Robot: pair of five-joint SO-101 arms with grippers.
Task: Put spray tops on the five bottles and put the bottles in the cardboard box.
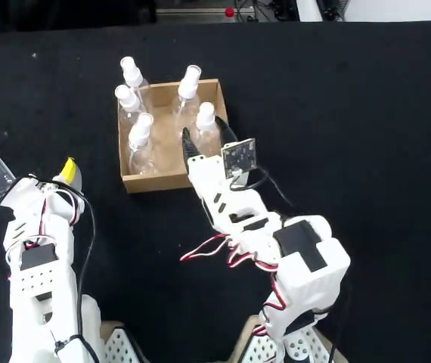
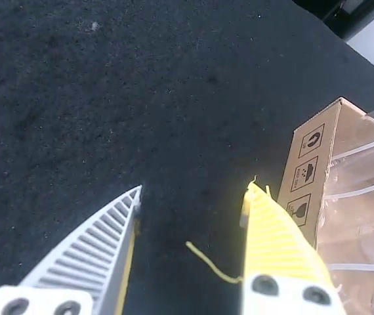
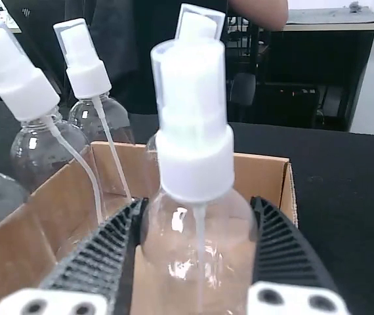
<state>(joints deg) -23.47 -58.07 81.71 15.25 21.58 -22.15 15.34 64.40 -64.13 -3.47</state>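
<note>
Placement step: right tool (image 3: 197,203) pinches fifth spray bottle (image 3: 193,118) inside cardboard box (image 1: 151,181); left tool (image 2: 193,189) spread. Next we release, lift straight up.

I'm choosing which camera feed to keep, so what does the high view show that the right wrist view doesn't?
The high view adds both arms, the open left gripper near the cardboard box, and all five bottles. The right wrist view adds the dip tube inside the nearest bottle and a desk farther back. Both show the box, spray-topped bottles and the right gripper straddling that nearest bottle.
</note>
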